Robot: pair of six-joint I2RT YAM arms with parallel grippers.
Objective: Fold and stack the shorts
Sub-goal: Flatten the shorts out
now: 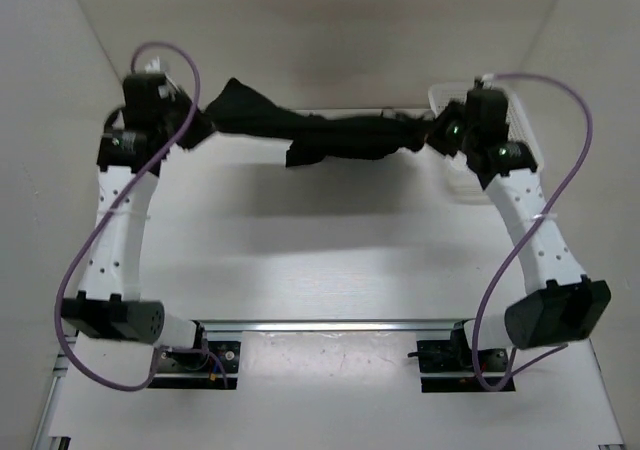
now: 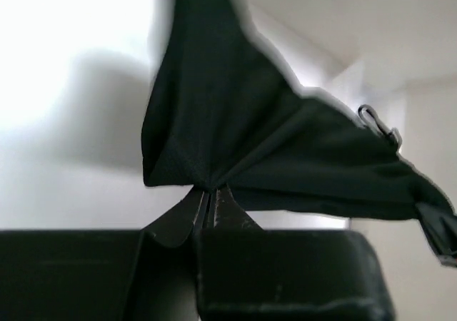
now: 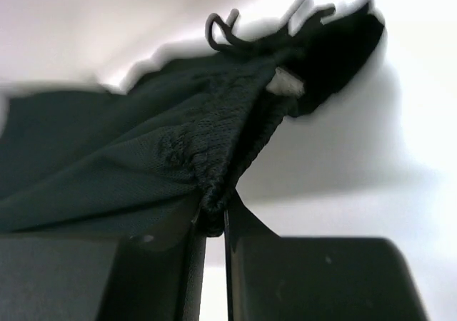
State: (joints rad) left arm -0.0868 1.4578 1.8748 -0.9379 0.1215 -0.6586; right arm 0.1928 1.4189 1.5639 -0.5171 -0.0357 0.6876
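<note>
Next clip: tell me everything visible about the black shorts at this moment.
The plain black soft-fabric shorts hang stretched between both claws above the white table, bunched into a sagging, twisted band with one flap drooping near the middle. The left claw is shut on a gathered corner of fine-mesh cloth; the right claw pinches the ribbed waistband edge. A thin black drawstring curls loose at the waist, beside a small white label. Nothing else seems to touch them.
</note>
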